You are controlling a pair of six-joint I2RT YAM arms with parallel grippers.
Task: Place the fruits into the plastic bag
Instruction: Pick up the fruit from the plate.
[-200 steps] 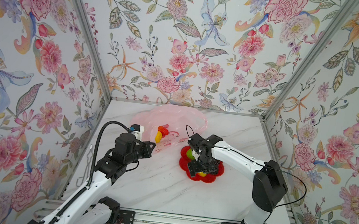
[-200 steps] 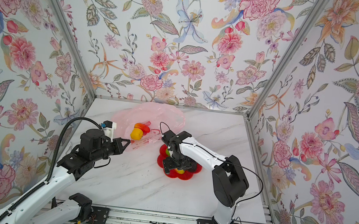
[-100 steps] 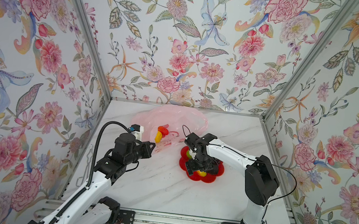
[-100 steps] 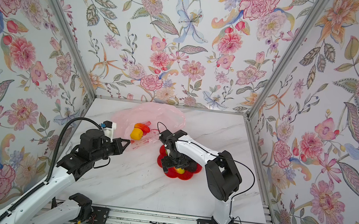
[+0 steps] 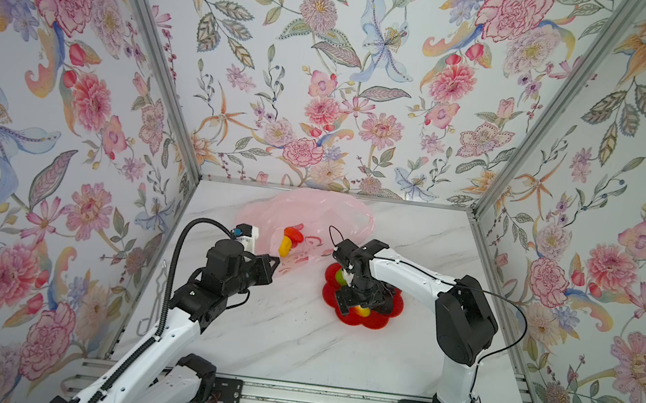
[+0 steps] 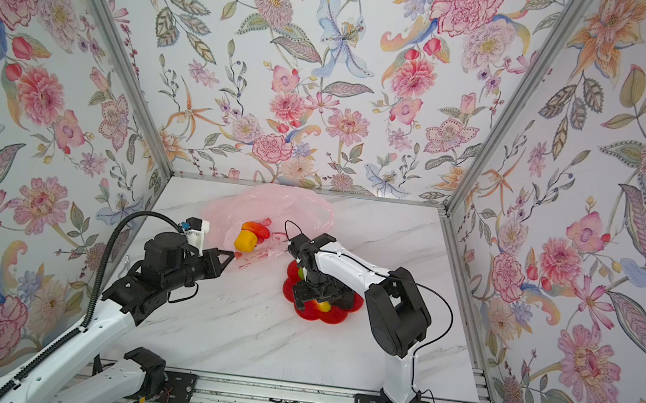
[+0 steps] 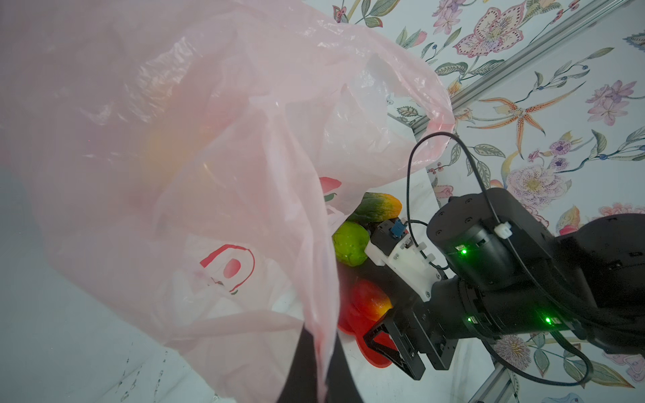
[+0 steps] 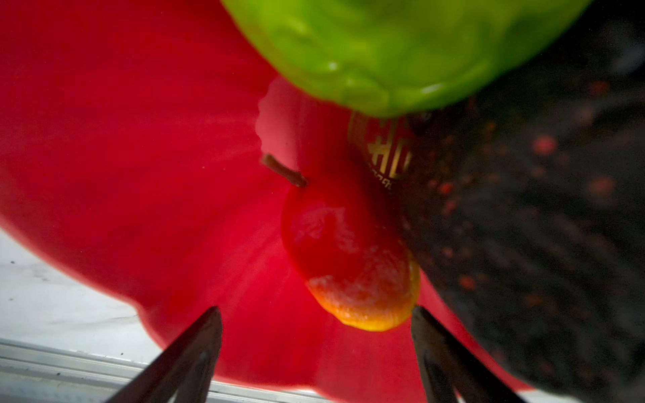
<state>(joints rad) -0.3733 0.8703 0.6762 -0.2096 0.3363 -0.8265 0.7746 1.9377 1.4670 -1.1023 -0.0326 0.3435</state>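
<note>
Closing in on the apple [image 8: 342, 244] with the right end effector [image 8: 316, 310]: jaws spread wide, 1 fingertip on each side of the apple's yellow end, nothing gripped yet. Compared with 1 second ago, sits a little lower and further into the red dish [image 5: 377, 322], with the elbow swung in toward the middle of the tabletop [image 5: 296, 333] and the jaw spread about the same. Reads as an approach nearly finished, so probably only the squeeze and the lift left for this piece.

Pinching a fold of the plastic bag [image 5: 311, 213] near its mouth in the left end effector [image 5: 273, 265], clamped fully shut on the thin film and propping the mouth open toward the dish. No visible shift on that side over the last second, so the opening stays ready.

Already in the bag: 2 fruits, the lemon [image 5: 285, 246] and the red-orange piece [image 5: 294, 233], touching each other. Left in the dish: the apple, the lime [image 7: 350, 242], the mango [image 7: 378, 206] and at least 1 avocado [image 8: 523, 209], pressed right against the apple. No grapes to be made out.

Worth watching: almost no gap between avocado and apple for the fingertip on that side.
</note>
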